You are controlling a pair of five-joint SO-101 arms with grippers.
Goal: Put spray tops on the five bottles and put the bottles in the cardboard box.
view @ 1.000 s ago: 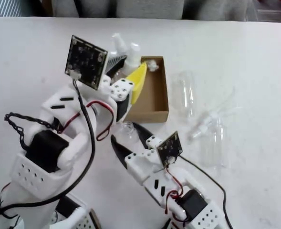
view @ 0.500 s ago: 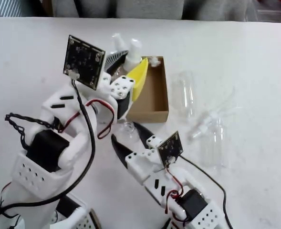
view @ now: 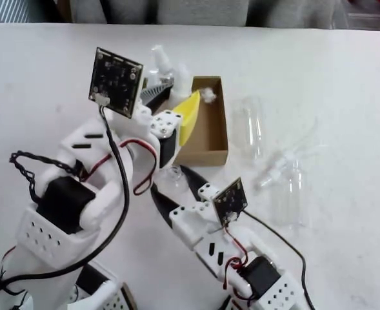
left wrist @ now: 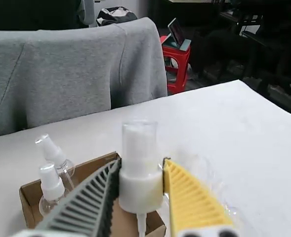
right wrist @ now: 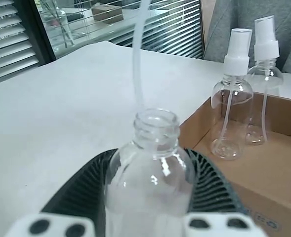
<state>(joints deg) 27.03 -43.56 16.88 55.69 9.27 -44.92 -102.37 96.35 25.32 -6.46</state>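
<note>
My left jaws are clamped on a spray top (left wrist: pixel 138 177), held above the near corner of the cardboard box (view: pixel 209 139). Its tube (right wrist: pixel 138 64) hangs down to the neck of the open bottle (right wrist: pixel 150 177); whether the tip is inside, I cannot tell. My right jaws grip that bottle upright, just outside the box's wall. Two capped bottles (right wrist: pixel 229 113) stand in the box's far corner. Two more clear bottles (view: pixel 249 126) lie on the worktop (view: pixel 319 64) near the box's other side.
</note>
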